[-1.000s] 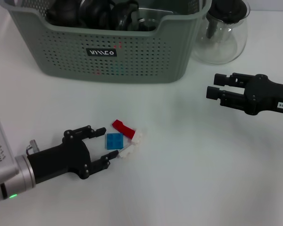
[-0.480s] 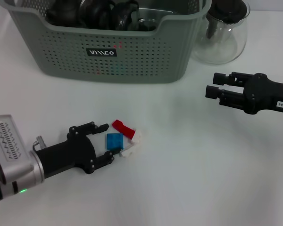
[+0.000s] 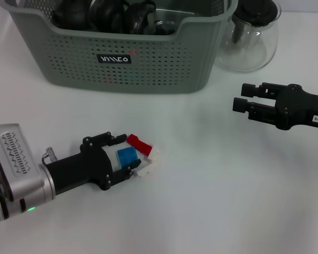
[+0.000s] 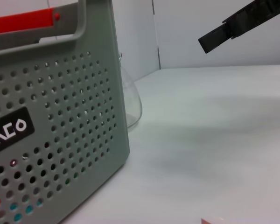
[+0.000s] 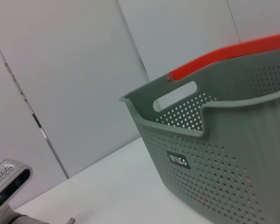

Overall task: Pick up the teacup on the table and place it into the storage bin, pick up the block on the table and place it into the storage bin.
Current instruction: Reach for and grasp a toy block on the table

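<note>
A blue block (image 3: 127, 156) lies on the white table between the fingers of my left gripper (image 3: 125, 154), which is open and straddles it. The block sits slightly tilted. A red block (image 3: 139, 144) and a white block (image 3: 150, 161) touch it on the side away from the gripper. The grey-green storage bin (image 3: 148, 63) stands at the back and also shows in both wrist views (image 4: 60, 116) (image 5: 233, 140). Dark rounded things (image 3: 111, 13) lie inside it. No teacup shows on the table. My right gripper (image 3: 238, 97) hovers open and empty at the right.
A clear glass teapot (image 3: 252, 39) with a dark lid stands right of the bin, close to its wall. The left wrist view shows the teapot (image 4: 133, 107) beside the bin and the right gripper (image 4: 224, 32) farther off. Bare table lies between the blocks and the right arm.
My left gripper has slid forward toward the blocks, so its fingers now reach around the blue block, which has turned a little. The right arm has hardly moved.
</note>
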{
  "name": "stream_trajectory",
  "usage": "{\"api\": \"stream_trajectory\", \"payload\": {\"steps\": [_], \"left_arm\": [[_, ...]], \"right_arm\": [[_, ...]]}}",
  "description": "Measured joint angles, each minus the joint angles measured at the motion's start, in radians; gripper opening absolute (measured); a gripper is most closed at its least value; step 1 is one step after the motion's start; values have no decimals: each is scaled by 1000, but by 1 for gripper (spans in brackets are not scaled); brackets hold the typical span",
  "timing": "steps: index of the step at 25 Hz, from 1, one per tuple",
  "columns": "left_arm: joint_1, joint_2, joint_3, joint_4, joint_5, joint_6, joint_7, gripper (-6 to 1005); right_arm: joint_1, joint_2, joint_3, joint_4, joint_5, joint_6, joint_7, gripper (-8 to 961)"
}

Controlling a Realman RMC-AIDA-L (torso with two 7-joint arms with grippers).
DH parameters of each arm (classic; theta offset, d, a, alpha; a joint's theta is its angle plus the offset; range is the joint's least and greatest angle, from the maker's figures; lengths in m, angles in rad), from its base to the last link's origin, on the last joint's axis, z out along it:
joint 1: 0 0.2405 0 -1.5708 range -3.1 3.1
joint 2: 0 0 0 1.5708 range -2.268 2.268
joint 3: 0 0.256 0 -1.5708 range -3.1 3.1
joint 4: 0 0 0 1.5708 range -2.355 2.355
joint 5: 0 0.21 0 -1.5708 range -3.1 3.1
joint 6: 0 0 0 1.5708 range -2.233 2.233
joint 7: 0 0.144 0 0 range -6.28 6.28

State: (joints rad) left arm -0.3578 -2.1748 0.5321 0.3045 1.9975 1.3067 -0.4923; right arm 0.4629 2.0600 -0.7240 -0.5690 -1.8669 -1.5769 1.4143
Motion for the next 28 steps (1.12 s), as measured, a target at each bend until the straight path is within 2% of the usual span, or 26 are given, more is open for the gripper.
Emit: {"api": "stream_trajectory", "payload": {"steps": [28], "left_arm": [[7, 4, -3, -13, 2, -10, -8, 434]], "right_arm": [[-1, 0, 0, 0, 0, 0, 0, 584]]}}
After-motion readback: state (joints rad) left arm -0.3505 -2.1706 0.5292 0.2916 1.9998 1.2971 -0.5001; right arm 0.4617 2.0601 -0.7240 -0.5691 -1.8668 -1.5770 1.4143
